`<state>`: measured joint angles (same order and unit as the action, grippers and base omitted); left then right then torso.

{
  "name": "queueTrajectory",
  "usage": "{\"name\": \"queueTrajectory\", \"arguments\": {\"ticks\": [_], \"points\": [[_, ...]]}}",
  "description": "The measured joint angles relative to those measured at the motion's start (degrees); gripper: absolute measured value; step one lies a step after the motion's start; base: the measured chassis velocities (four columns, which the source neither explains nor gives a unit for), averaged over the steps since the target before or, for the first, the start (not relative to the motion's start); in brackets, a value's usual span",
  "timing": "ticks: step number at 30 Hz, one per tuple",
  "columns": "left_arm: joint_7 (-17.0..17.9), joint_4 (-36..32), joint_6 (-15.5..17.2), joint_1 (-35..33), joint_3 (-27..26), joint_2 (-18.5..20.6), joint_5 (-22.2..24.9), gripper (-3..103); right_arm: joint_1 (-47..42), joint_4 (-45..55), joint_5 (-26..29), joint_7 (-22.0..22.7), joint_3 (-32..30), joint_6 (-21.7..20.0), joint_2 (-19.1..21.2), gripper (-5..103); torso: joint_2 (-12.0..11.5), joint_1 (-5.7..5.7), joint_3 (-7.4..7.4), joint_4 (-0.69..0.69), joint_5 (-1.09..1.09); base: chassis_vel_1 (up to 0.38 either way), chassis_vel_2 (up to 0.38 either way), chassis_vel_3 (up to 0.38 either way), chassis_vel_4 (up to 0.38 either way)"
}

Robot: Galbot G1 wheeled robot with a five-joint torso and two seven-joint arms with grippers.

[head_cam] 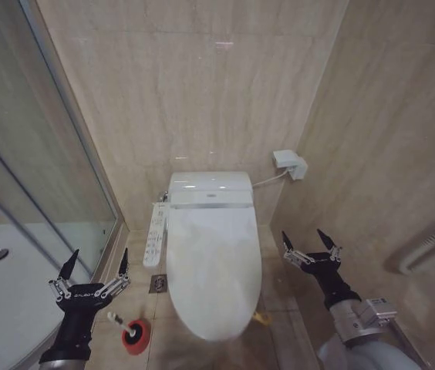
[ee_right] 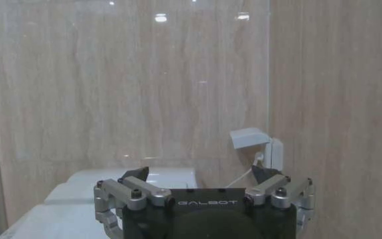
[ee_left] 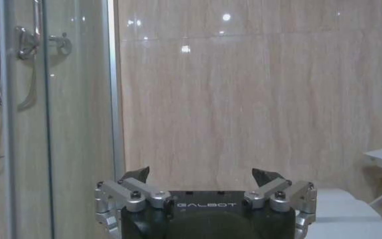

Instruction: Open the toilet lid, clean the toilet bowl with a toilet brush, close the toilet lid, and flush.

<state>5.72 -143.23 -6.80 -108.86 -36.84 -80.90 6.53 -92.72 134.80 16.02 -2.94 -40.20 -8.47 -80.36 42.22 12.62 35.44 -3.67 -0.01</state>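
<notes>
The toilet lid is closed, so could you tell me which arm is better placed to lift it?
Probably right: the right gripper, open, hovers beside the toilet lid near the yellow strap.

Glossy beige stone-look tiles cover the back wall (head_cam: 194, 85) and the side wall (head_cam: 387, 131) at 3 o'clock, with ceiling light glinting off them. At 9 o'clock stands a glass shower screen (head_cam: 25, 154) in a metal frame, with a white curved shower tray (head_cam: 1, 293) and its round drain behind it. A white wall socket box (head_cam: 290, 163) with a cable sits at 1 o'clock. The floor (head_cam: 275, 301) is beige tile, with a small square drain (head_cam: 158, 284) near the centre.
</notes>
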Motion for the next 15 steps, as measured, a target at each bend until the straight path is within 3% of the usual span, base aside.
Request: {"name": "queueTrajectory", "arguments": {"ticks": [15], "points": [[0.0,0.0,0.0,0.0,0.0,0.0,0.0,100,0.0,0.0,0.0,0.0,0.0,0.0,0.0,100,0.0,0.04,0.02,0.01,0.04,0.152,-0.153,-0.159,0.165]]}}
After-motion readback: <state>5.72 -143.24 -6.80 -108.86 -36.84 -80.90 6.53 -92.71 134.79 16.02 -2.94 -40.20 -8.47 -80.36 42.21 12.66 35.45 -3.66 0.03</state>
